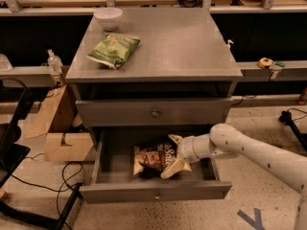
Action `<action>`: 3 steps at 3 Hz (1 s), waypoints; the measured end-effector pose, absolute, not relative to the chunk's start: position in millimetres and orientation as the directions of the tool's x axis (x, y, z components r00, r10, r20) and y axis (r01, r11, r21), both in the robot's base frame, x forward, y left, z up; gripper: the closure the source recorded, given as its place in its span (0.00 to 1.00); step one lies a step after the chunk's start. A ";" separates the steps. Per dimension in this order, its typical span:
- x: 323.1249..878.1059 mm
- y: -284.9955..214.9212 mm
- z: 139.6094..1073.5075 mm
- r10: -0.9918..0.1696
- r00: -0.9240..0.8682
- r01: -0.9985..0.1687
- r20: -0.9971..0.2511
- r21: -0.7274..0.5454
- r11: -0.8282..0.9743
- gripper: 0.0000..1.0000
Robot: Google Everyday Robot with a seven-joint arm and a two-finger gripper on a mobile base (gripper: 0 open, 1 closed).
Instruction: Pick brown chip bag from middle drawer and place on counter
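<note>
Gripper: the cream two-finger gripper (173, 154) is down inside the open drawer. Its white arm (249, 150) comes in from the right side of the shot.

Fingers: spread wide, with one fingertip (174, 139) toward the back of the drawer and the other toward the front. They sit either side of the bag's right end, not closed on anything. Might be brushing the foil, hard to say from this angle.

Brown chip bag: the brown chip bag (152, 158) is lying flat on the drawer floor, roughly mid-drawer, looking a bit crumpled.

Middle drawer: the middle drawer (120, 191) is pulled all the way out, low front panel facing us, little round knob (156, 194) in the centre.

Upper drawer: the taller-fronted drawer (192, 113) above it is slightly open.

Counter: the counter (192, 42) is the flat grey top of the cabinet. A green chip bag (114, 49) lies near its left edge, and a white bowl (108, 18) sits in the back-left corner just behind it.

Floor stuff: a cardboard box (60, 128) is left of the cabinet, with black cables (57, 186) trailing in front of it.
</note>
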State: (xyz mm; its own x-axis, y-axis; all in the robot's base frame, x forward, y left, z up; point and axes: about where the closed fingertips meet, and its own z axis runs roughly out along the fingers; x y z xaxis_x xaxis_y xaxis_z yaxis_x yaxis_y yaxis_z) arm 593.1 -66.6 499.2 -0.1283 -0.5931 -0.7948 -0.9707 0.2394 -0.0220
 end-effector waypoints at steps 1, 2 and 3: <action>610.7 -50.2 452.7 -0.612 -0.155 -0.976 -0.776 0.022 0.219 0.00; 625.7 -42.2 401.5 -0.629 -0.195 -0.970 -0.752 0.052 0.239 0.02; 632.0 -39.9 374.4 -0.651 -0.217 -0.963 -0.727 0.051 0.264 0.25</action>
State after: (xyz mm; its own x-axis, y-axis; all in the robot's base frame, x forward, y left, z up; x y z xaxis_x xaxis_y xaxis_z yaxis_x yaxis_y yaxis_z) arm 632.0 -39.9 374.4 -0.2171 -0.6511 -0.7273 -0.9632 0.2637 0.0514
